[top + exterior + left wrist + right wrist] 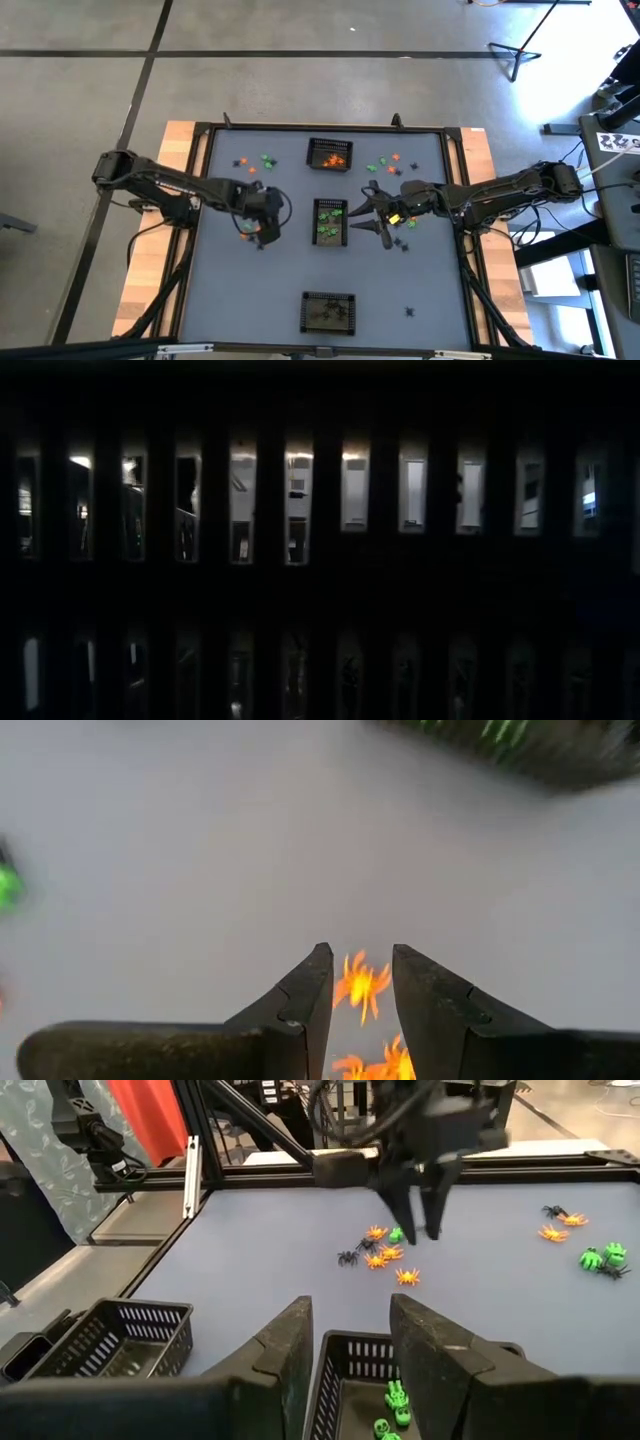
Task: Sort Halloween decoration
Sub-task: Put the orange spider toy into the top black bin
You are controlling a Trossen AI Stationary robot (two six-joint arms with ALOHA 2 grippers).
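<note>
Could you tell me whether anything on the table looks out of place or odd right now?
Nothing looks damaged or askew. The three mesh baskets stand in a straight row, holding sorted pieces. Loose trinkets lie scattered on the mat still unsorted, which fits the job. The low view is almost wholly dark, so it shows nothing useful.

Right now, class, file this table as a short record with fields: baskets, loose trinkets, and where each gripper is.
Top basket: orange trinkets inside
Middle basket: green trinkets inside
Bottom basket: dark contents, unclear
Loose trinkets: cluster at upper left, another at upper right
Left gripper: open, low over an orange spider
Right gripper: open, over the middle basket's edge
</note>
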